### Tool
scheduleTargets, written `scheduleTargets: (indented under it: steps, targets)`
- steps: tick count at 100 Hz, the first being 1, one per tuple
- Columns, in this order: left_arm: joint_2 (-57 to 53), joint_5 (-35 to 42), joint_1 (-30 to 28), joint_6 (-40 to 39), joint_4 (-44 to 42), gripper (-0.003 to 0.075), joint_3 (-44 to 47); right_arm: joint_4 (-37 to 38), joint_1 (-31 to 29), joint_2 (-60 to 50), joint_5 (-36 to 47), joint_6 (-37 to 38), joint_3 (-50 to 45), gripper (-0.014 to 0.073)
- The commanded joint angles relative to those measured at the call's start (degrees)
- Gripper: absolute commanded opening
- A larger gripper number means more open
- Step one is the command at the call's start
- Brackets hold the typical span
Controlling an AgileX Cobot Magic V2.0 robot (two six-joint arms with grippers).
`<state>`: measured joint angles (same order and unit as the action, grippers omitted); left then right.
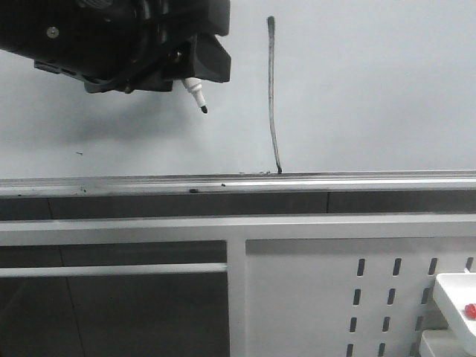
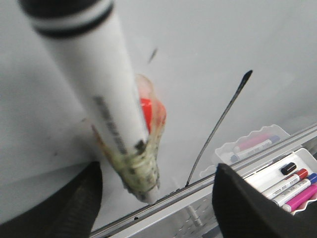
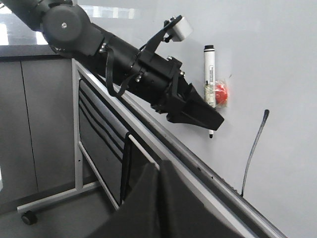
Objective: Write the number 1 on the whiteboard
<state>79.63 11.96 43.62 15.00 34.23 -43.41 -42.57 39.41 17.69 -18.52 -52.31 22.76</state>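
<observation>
The left gripper is open around a marker, its tip hanging just off the whiteboard, beside the number 1 that is running down to the bottom rail. The marker looks light, stiff and slippery, best gripped mid-barrel. The right gripper's state cannot be told.

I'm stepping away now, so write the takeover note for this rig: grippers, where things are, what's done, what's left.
Left gripper: open around the white-barrelled black marker pen, tip off the board, left of the stroke.
Right gripper: only dark finger edges show in its wrist view; open or shut cannot be told, nothing seen held.
Large glossy pale grey whiteboard: carries the number 1, a long thin black near-vertical stroke, thick at the top, tapering down to the silver rail.
Done: the stroke looks complete.
Left: probably only pulling the left arm away.
</observation>
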Motion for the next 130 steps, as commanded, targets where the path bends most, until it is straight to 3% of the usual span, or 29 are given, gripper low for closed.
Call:
scheduleTargets:
  steps: [1,42,49,68,93,130]
  targets:
    - [-4.11,4.79,-0.69,-0.27,0.41,0.0496,-2.06,-0.97,-0.38,0.35,3.60,0.00,1.32,-0.0049]
    - [-29.42,-6.90,-0.69,-0.27,-3.82,0.0464,11.46,-0.97,-0.38,0.35,4.00,0.00,1.32,-0.0050]
    - [-34.41,-9.40,-0.69,-0.27,-5.21,0.0370,13.54,-0.97,-0.38,0.35,4.00,0.00,1.32,-0.0050]
    - [-46.07,-14.75,-0.69,-0.27,-6.00,-0.0023,16.55,-0.97,-0.38,0.35,4.00,0.00,1.32,-0.0050]
    - [-54.10,-18.16,-0.69,-0.27,-6.15,-0.0020,17.21,-0.97,-0.38,0.35,4.00,0.00,1.32,-0.0050]
    - [-54.20,-18.16,-0.69,-0.27,-6.15,-0.0020,17.21,-0.97,-0.38,0.35,4.00,0.00,1.32,-0.0050]
